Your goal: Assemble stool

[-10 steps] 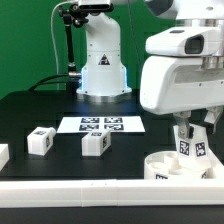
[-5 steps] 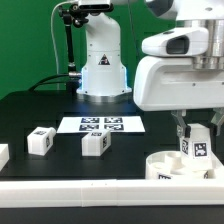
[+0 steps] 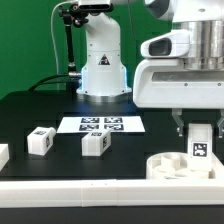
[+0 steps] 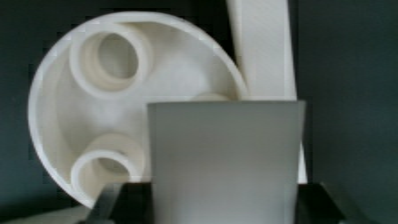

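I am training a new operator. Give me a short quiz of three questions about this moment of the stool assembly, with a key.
1. True or false: the gripper is shut on a leg.
2. The held leg is nearest to: A) the marker board, B) the seat disc, C) the robot's base.
3. Fill in: ___ loose legs stand fully in view on the table.
Key: 1 true; 2 B; 3 two.

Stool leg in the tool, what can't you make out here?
Whether the leg touches the seat disc: exterior view too small; wrist view, the leg itself blocks it.
Seat disc: exterior view, partly hidden by the white rail in front and the held leg.
White part: exterior view, cut off by the left edge.
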Tool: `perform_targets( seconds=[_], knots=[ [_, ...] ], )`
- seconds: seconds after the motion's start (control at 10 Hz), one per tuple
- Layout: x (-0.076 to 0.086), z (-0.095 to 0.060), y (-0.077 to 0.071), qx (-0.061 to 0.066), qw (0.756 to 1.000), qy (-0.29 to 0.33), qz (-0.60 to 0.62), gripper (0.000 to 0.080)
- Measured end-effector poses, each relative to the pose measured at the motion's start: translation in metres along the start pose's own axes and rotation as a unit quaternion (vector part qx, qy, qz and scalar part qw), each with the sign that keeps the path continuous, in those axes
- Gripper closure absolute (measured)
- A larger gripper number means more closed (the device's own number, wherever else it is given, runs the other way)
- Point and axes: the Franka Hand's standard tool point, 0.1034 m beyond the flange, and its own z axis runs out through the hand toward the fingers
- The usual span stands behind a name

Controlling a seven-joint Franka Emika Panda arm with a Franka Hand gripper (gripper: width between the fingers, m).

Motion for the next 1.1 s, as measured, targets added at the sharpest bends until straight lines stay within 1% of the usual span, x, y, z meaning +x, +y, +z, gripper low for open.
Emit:
perform_targets(
  seconds=[0.2,0.5,0.8,1.1],
  knots=[
    [-0.0002,0.0000,-0.0004,0.003,0.995,-0.002,0.100,0.0461],
    [-0.0002,0.0000,-0.0004,0.009,0.977,-0.008,0.213,0.0461],
    [-0.0006,0.0002,-0.0010,0.018,0.939,-0.020,0.342,0.0461],
    [-0.0010,-0.0001,-0.0029,0.023,0.904,-0.028,0.425,0.0461]
  ],
)
